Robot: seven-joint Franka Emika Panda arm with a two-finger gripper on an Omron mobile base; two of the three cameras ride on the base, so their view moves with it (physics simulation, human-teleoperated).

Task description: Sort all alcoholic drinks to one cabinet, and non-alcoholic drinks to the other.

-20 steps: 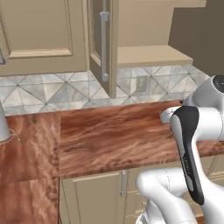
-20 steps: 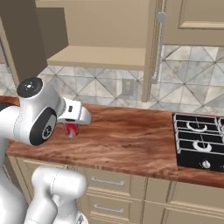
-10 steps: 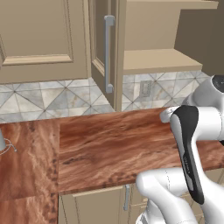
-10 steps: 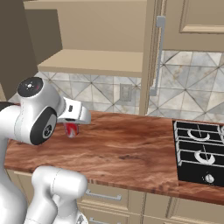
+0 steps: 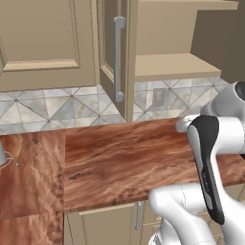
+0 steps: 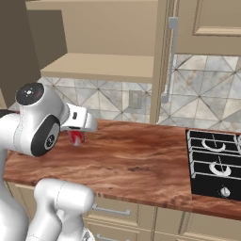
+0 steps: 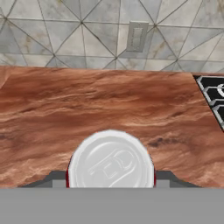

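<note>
hand (image 7: pixel 110 183) clamps soda can (image 7: pixel 110 161) | can's lower body hidden

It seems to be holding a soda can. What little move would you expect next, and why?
Probably lifting the red can toward the open cabinet's shelf. The gripper is shut on it just above the wooden counter, and that shelf sits higher up, behind the arm.
</note>
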